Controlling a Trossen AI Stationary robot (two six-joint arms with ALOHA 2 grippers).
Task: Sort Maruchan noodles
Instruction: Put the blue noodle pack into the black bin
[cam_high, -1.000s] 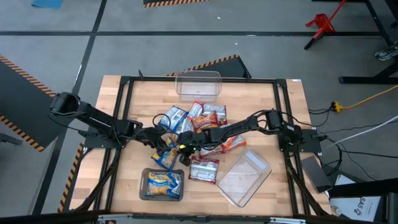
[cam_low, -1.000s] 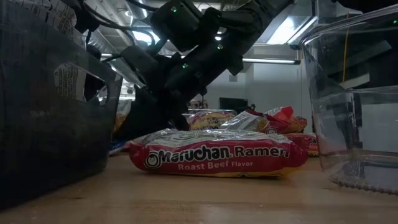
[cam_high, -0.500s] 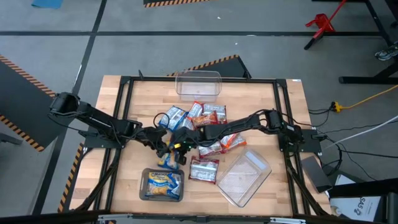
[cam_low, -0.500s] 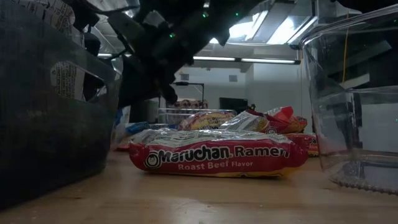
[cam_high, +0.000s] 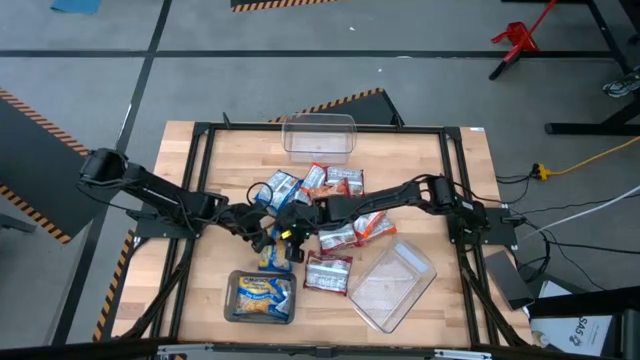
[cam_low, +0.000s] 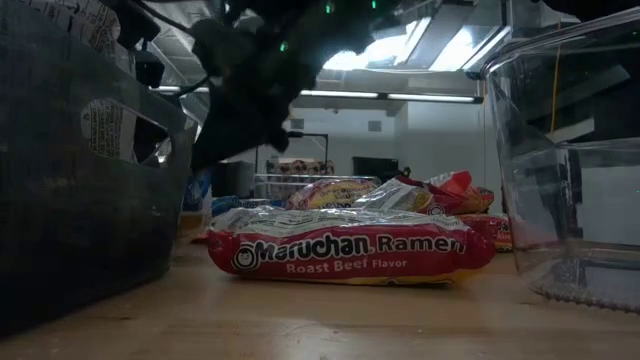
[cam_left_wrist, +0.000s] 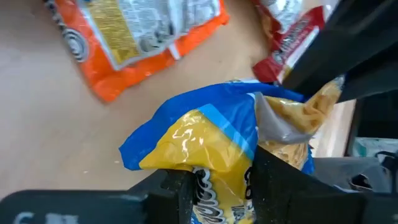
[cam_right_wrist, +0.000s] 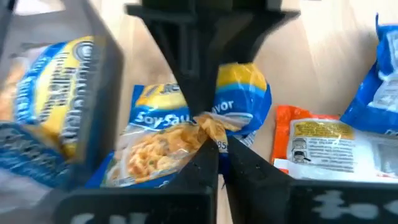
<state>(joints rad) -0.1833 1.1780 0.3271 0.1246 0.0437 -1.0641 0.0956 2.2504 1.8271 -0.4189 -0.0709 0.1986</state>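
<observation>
**Two robot arms share one blue-and-yellow noodle packet at mid-counter**

A blue-and-yellow glossy plastic ramen packet (cam_left_wrist: 205, 146) sits near the middle of the wooden counter (cam_high: 460, 190), just above the dark grey tray (cam_high: 261, 297) that already holds a similar packet. Both tools are on it. The left tool (cam_left_wrist: 217, 186) has its two dark fingers closed around one end of the packet, the film bulging between them. The right tool (cam_right_wrist: 208, 134) is pinched shut on a fold of film near the packet's middle.

The packet looks light, thin and slippery, with a brittle noodle block inside. In my judgement the flat seam or a short edge offers the safest hold; squeezing the middle could crack the noodles.

Around it lie more packets, orange-red (cam_left_wrist: 134, 40) and red-and-white (cam_low: 350, 255), loosely heaped. A clear plastic tub (cam_high: 320, 136) stands at the far edge; another (cam_high: 393, 285) lies near the right arm. Beyond the counter is grey flooring with striped hazard tape.
</observation>
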